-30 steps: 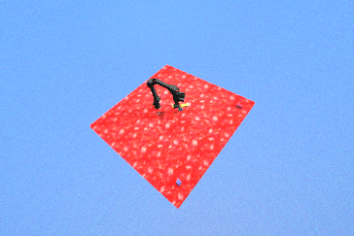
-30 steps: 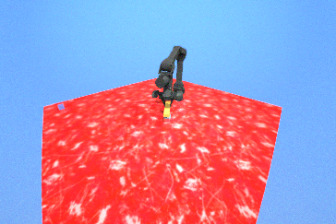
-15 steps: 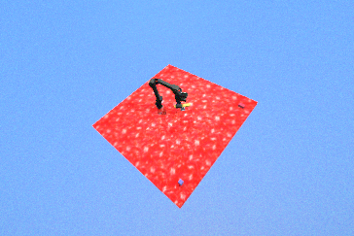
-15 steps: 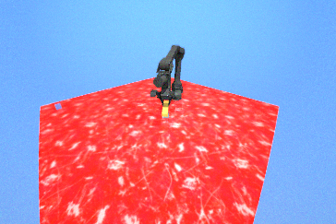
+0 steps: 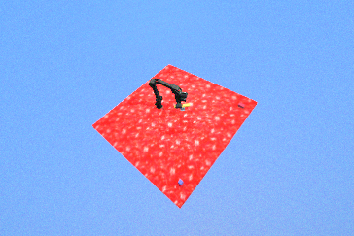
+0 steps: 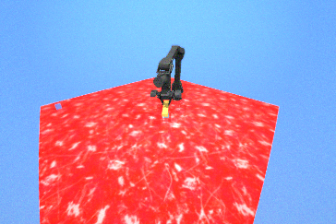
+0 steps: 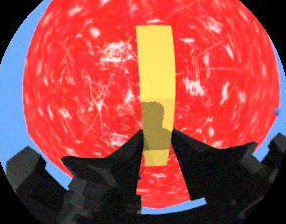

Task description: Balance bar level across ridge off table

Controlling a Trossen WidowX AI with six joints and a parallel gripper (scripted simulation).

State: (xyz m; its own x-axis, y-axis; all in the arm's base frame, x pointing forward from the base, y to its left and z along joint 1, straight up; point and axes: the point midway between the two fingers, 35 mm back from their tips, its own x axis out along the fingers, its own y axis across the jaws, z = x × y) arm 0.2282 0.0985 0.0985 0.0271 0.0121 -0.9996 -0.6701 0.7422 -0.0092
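The yellow bar [image 5: 188,105] [image 6: 165,110] [image 7: 156,65] is between the fingers of my gripper [image 5: 179,106] [image 6: 165,101] [image 7: 156,131], which is shut on it. In the wrist view the bar runs lengthwise away from the fingers, with a short end showing behind them and a dark shadow across its top near them. A small grey-blue piece [image 5: 183,109] shows just under the bar in the top view and looks like the ridge. In the wrist view the bar hides it. I cannot tell whether the bar touches the ridge or is level.
A blue-purple block [image 5: 180,182] lies near the front corner of the red table [image 5: 141,130] [image 6: 115,188] [image 7: 69,75]. A small dark purple piece [image 5: 240,106] lies near the right corner. A pale block [image 6: 58,106] shows at the left edge in the exterior view.
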